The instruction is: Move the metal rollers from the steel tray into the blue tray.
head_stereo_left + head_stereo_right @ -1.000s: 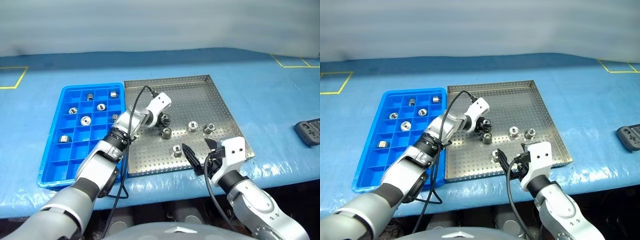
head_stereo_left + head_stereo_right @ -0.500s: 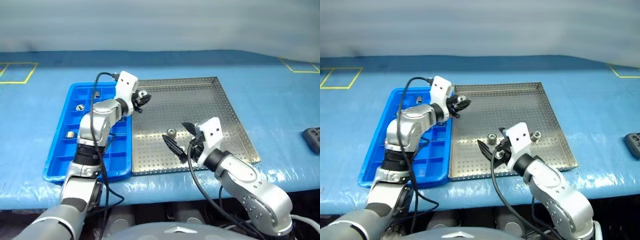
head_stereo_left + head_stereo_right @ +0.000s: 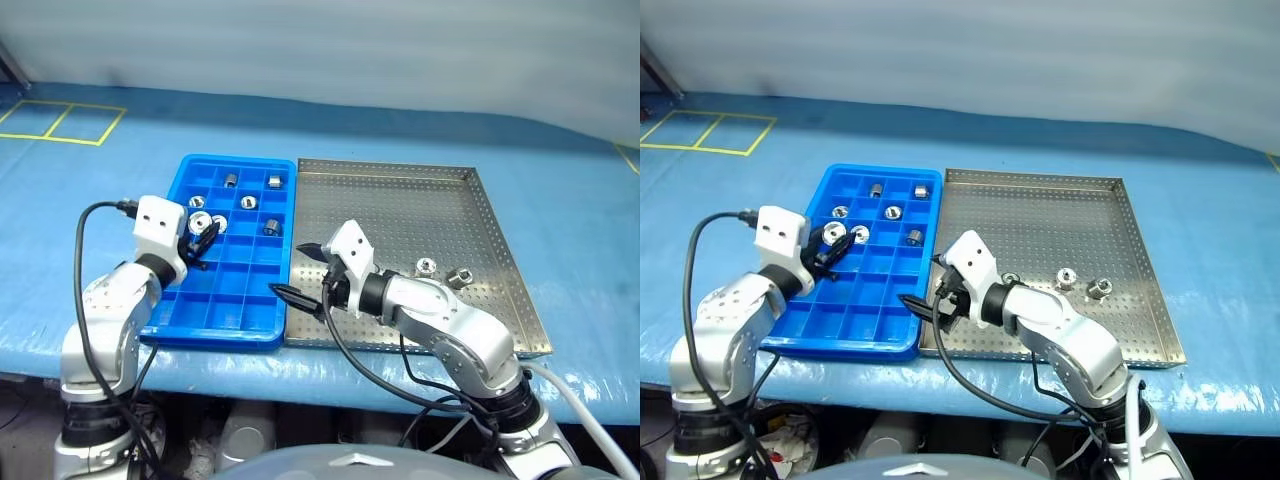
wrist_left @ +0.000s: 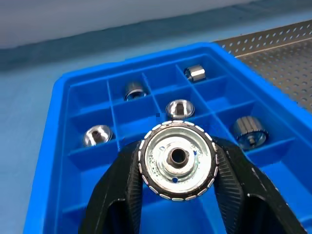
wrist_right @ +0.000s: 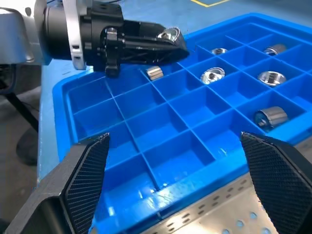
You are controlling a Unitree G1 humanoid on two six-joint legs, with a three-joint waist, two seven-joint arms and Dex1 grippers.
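My left gripper (image 3: 203, 235) is shut on a metal roller (image 4: 178, 160), a shiny disc with a centre hole, and holds it above the left side of the blue tray (image 3: 225, 300). Several metal rollers (image 3: 249, 202) lie in the blue tray's far compartments. The steel tray (image 3: 400, 215) lies right of it, with three rollers (image 3: 425, 266) toward its front. My right gripper (image 3: 300, 272) hangs open and empty over the seam between the two trays, near their front edge. Its wrist view looks across the blue compartments (image 5: 190, 105) at the left gripper (image 5: 168, 39).
The blue table cover carries yellow tape marks (image 3: 60, 120) at the far left. The table's front edge (image 3: 300, 360) runs just below both trays. A black cable (image 3: 85, 250) loops from my left wrist.
The camera has swung left. My left gripper carried the roller from the steel tray to above the blue tray's left side. My right gripper moved left to the seam between the trays, still open.
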